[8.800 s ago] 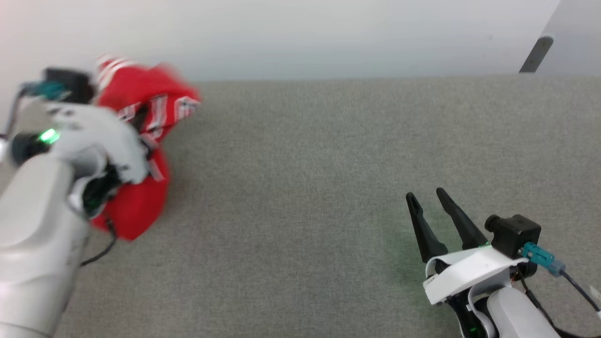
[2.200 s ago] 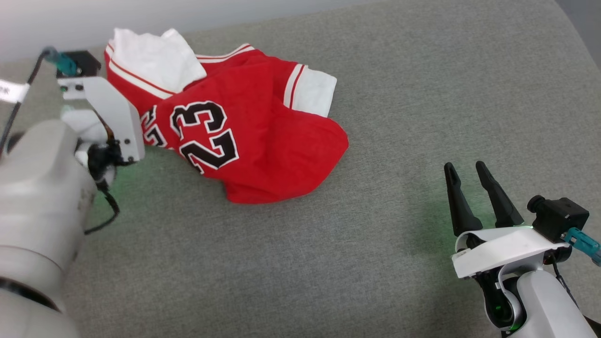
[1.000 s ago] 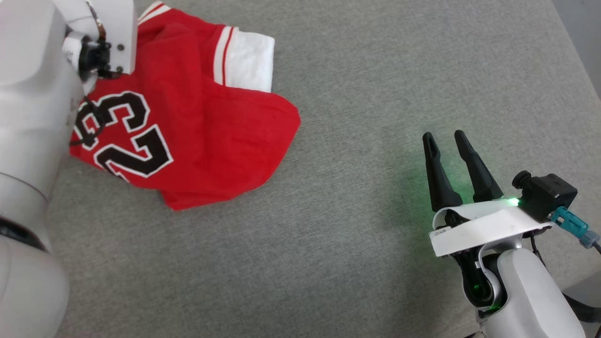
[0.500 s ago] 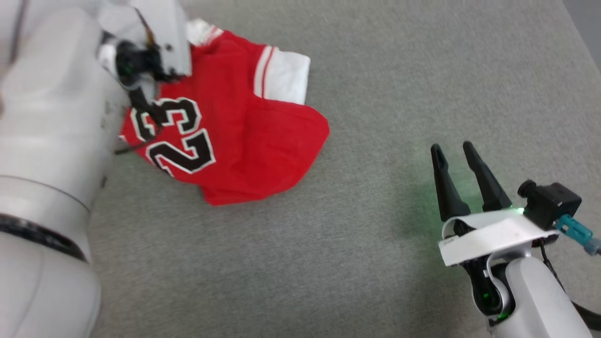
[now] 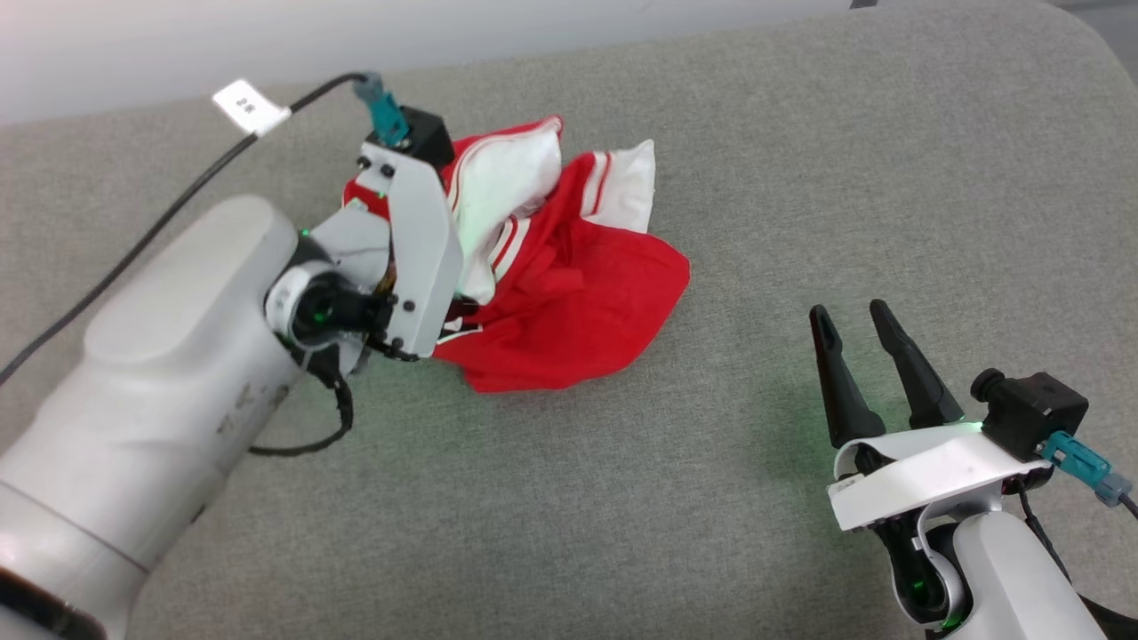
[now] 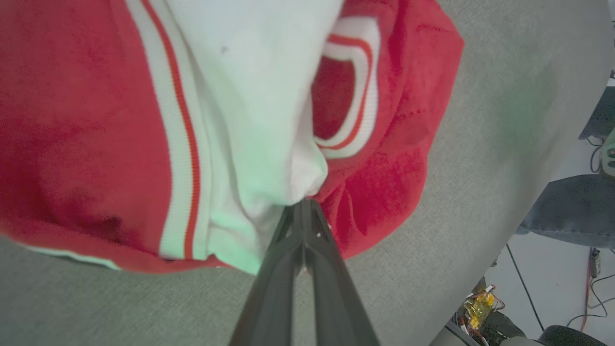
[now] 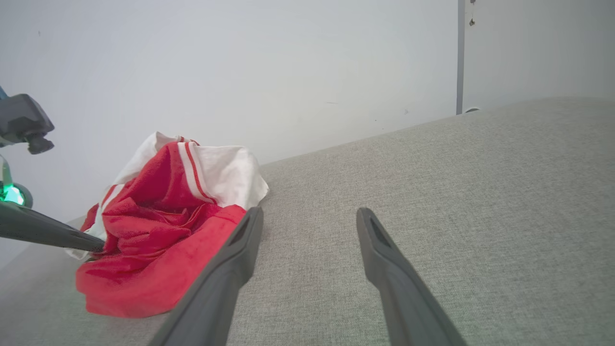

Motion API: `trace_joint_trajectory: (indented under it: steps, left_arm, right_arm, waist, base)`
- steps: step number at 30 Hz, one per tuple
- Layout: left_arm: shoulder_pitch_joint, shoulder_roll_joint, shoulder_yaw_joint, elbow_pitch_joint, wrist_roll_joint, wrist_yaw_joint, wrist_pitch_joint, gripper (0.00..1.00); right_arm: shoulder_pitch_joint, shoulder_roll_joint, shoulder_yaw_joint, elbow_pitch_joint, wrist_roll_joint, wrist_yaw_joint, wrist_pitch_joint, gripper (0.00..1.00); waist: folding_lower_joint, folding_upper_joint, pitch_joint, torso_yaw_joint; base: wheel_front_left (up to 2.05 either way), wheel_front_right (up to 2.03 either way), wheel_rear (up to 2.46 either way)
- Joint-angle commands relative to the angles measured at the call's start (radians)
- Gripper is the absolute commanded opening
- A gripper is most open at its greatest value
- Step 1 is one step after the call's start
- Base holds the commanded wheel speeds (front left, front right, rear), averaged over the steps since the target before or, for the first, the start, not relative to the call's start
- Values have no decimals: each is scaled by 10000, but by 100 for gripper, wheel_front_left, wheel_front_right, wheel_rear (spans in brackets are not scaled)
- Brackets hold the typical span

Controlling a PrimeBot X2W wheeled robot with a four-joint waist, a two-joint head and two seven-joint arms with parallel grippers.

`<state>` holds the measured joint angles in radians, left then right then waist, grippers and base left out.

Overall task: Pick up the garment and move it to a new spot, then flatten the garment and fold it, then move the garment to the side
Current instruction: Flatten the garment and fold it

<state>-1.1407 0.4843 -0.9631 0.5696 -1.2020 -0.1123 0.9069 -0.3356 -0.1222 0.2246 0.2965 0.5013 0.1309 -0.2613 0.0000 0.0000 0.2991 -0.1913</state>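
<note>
The garment (image 5: 578, 293), red with white sleeves and striped trim, is bunched in a heap on the grey surface, its lettering mostly folded out of sight. My left gripper (image 6: 303, 204) is shut on a fold of white sleeve cloth where it meets the red. In the head view the left wrist (image 5: 418, 258) covers those fingers at the garment's left side. In the right wrist view the garment (image 7: 158, 230) sits left of centre with the left gripper (image 7: 93, 245) pinching its near left edge. My right gripper (image 5: 852, 317) stands open and empty, well to the garment's right, also seen as the right gripper (image 7: 310, 214).
A grey fabric surface (image 5: 622, 498) carries everything, with a pale wall (image 7: 240, 72) behind it. Its rounded right edge (image 5: 1102, 53) drops to a floor with cables (image 6: 523, 288). A black cable with a white tag (image 5: 249, 107) trails from the left wrist.
The garment lay spread with its number showing; now it is gathered into a heap, pulled up by my left gripper. The head camera has shifted. The right gripper stays open.
</note>
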Motion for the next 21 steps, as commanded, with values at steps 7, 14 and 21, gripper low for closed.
trace_joint_trajectory:
  steps: [7,14,21]
  left_arm:
    - [460,196,16,-343,462,456,-932,36]
    - [99,392,99,-877,706,533,-1122,100]
    - [-397,524,-25,-1543,1180,735,-1038,100]
  right_arm:
    - [33,-59,-55,-24,101,-3,-48,100]
    - [142,-24,-128,10,54,-3,-48,100]
    - [28,75,-51,-46,99,-3,-48,100]
  waist:
    - [0,0,42,-110]
    - [0,0,-58,-71]
    - [0,0,50,-141]
  base:
    - [0,0,0]
    - [0,0,0]
    - [0,0,0]
